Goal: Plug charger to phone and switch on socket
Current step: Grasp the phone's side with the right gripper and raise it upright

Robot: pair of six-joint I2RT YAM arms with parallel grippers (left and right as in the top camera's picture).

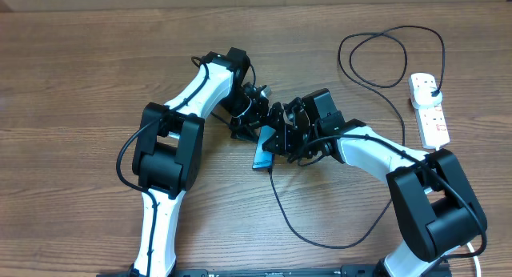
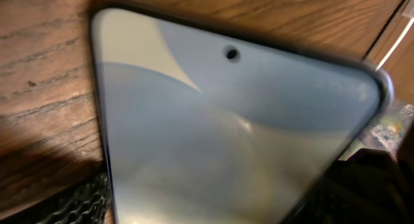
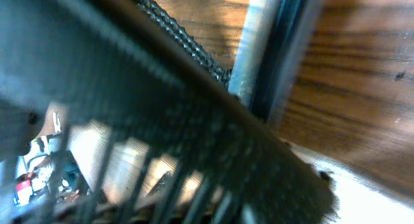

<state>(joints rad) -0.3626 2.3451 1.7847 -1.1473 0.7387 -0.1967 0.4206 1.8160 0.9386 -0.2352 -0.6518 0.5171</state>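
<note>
Overhead: left gripper (image 1: 247, 125), right gripper (image 1: 282, 138) crowd phone (image 1: 262, 158) edges; whether apart, cannot tell.

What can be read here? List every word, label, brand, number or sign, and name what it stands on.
No text can be read in any view.
On the phone screen: only a blue-white gradient and a camera hole; no words show.
On the socket: any print is too small to read.
Right wrist view: too blurred to read anything.
</note>
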